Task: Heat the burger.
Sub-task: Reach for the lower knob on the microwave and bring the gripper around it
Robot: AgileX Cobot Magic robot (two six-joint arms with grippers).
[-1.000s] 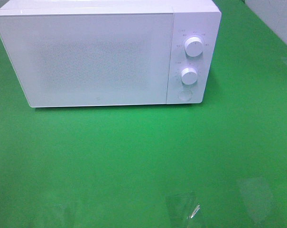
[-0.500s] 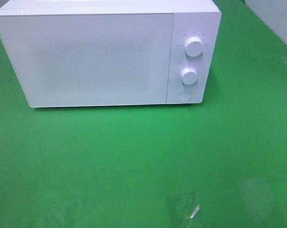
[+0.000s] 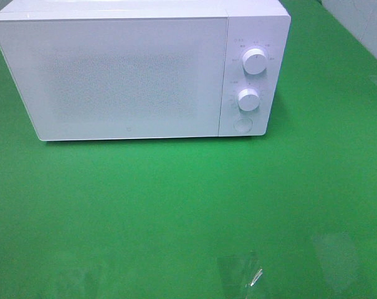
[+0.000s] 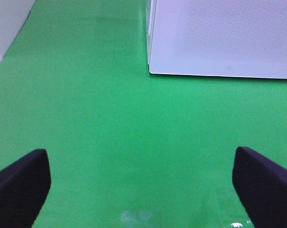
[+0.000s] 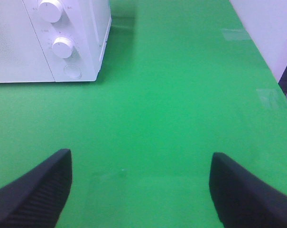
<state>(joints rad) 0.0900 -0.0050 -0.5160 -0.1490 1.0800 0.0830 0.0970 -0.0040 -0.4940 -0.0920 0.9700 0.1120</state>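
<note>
bright even light, soft blur, pale glare on the green table.

The high camera looks steeply down from the near side at the front of the microwave, which fills its frame from 9 to 2 o'clock, with the green table across the rest. The left wrist camera sits low over that table, and the lower left corner of the door lies ahead at 1 o'clock of its heading. The right wrist camera, equally low, has the knobs ahead at 11 o'clock. Each wrist view shares one end of the microwave's front, and the table before it, with the high view.
</note>
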